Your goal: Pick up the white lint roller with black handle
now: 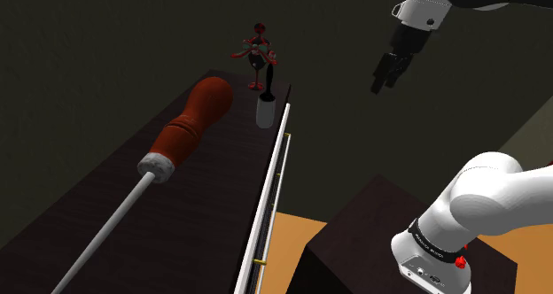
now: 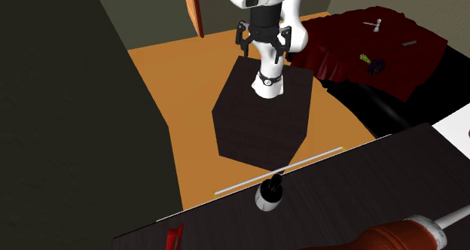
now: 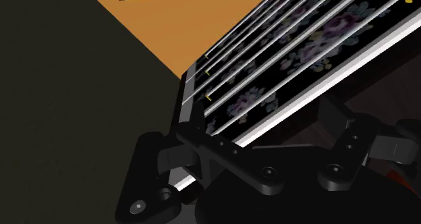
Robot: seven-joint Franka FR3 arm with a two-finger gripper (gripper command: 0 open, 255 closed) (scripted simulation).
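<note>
Dark counter (image 1: 106, 195): lies lower than the jaws and off toward the shoulder view's left, well apart from them. Dark box stand (image 2: 260, 120): sits below the jaws. Red-handled tool (image 1: 189, 124) with a grey shaft: lies flat on the counter, farther from the jaws than the roller. White lint roller (image 1: 266, 109) with black handle: stands upright, handle up, at the counter edge facing the stand, well apart from the jaws and untouched. Small red ornament (image 1: 258, 50): just beyond the roller, away from the jaws. Jaws: released, raised in the air, nothing between them.
</note>
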